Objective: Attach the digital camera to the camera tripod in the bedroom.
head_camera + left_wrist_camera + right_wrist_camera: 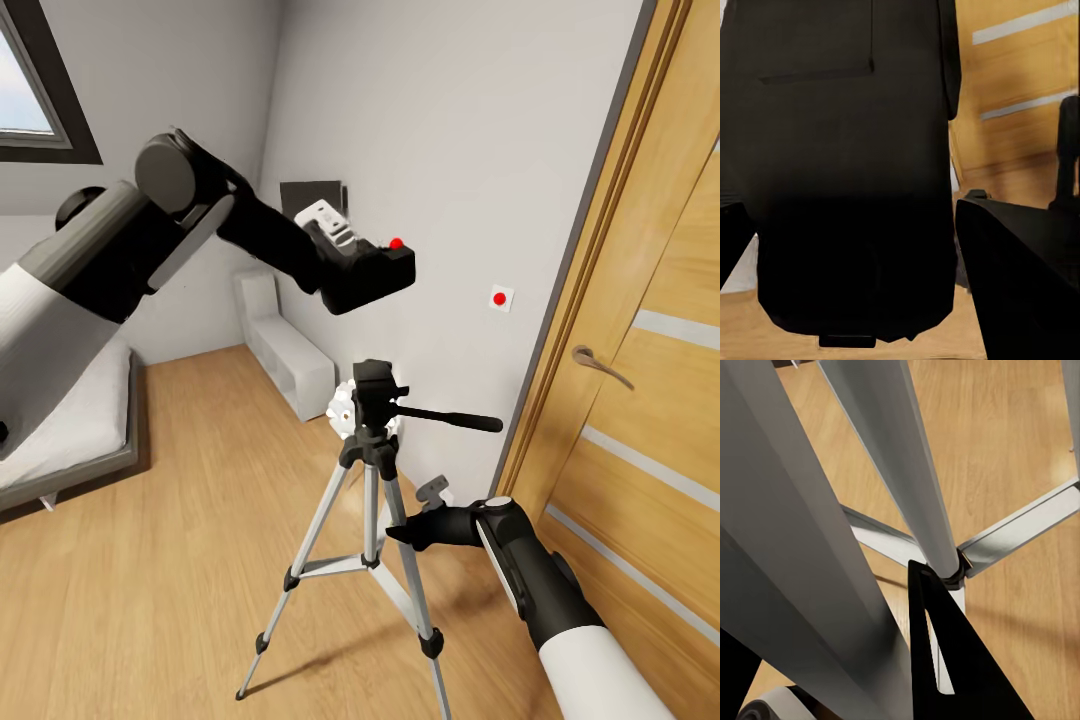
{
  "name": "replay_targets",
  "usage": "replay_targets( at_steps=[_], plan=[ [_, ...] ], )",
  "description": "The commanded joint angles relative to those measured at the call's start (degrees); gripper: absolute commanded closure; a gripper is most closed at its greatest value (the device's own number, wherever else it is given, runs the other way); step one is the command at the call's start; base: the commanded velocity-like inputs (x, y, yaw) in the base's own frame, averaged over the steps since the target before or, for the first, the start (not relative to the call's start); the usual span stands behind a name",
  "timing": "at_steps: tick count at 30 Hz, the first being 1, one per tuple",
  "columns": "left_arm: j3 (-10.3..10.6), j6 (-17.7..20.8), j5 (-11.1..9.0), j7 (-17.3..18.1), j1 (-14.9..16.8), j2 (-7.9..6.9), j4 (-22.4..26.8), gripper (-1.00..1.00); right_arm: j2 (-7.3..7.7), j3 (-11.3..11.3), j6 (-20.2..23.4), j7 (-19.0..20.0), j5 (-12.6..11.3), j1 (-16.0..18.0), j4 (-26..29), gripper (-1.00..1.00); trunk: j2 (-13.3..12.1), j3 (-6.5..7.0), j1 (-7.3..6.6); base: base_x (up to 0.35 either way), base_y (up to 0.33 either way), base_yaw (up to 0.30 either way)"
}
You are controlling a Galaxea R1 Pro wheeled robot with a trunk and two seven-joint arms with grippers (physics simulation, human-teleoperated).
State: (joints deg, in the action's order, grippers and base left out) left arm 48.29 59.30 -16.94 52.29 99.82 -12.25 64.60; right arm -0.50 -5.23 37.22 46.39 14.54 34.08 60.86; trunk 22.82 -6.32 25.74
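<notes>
The digital camera (372,272), black and boxy with a red dot on top, hangs in the air above and slightly left of the tripod head, with my left gripper (345,262) shut on it. In the left wrist view the camera's dark body (847,187) sits between the two black fingers (1020,285). The camera tripod (372,440) stands on the wood floor with silver legs, a bare black head (372,385) and a pan handle (450,418) pointing right. My right gripper (398,535) is low at the tripod's right leg, with that silver leg (802,585) between its fingers (945,660).
A wooden door (650,300) with a metal handle (600,365) fills the right side. The grey bed (80,430) is at the left, and a low white bench (290,355) stands by the far wall. A switch with a red dot (501,298) is on the wall.
</notes>
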Motion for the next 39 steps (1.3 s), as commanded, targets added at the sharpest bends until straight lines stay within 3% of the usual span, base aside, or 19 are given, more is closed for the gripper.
replay_targets(
  at_steps=[1,9,15,16,18,21,29,39],
  plan=[
    [0.06,-0.09,0.38,1.34,0.11,-0.39,0.46,1.00,-0.04,0.03,0.75,0.51,1.02,0.02,-0.13,1.00,0.10,-0.15,0.05,0.000,0.000,0.000],
    [-0.07,-0.05,-0.37,9.14,0.11,-2.42,2.08,1.00,-0.03,0.04,0.75,0.46,1.02,0.02,-0.13,1.00,0.10,-0.15,0.05,0.000,0.000,0.000],
    [-0.11,0.08,-1.67,14.45,0.11,-2.98,1.30,1.00,-0.03,0.04,0.75,0.54,1.02,0.02,-0.08,1.00,0.10,-0.15,0.05,0.000,0.000,0.000],
    [-0.10,-0.01,-1.58,20.08,0.11,-3.09,-1.62,1.00,-0.03,0.04,0.75,0.60,1.02,0.02,-0.05,1.00,0.10,-0.15,0.05,0.000,0.000,0.000],
    [0.25,-0.13,-1.00,23.54,0.11,-3.27,-3.54,1.00,-0.03,0.04,0.75,0.57,1.02,0.02,-0.04,1.00,0.10,-0.15,0.05,0.000,0.000,0.000],
    [0.59,-0.51,-0.21,24.32,0.11,-3.40,-3.93,1.00,-0.03,0.04,0.75,0.50,1.02,0.02,-0.04,1.00,0.10,-0.15,0.05,0.000,0.000,0.000],
    [0.71,-5.25,7.25,24.53,0.11,-3.05,-4.20,1.00,-0.05,0.04,0.75,0.37,1.02,0.02,-0.04,1.00,0.10,-0.15,0.05,0.000,0.000,0.000],
    [0.57,-5.75,9.10,24.90,0.11,-2.90,-3.37,1.00,-0.07,0.03,0.76,0.22,1.07,0.02,-0.10,1.00,0.10,-0.15,0.05,0.000,0.000,0.000]
  ],
)
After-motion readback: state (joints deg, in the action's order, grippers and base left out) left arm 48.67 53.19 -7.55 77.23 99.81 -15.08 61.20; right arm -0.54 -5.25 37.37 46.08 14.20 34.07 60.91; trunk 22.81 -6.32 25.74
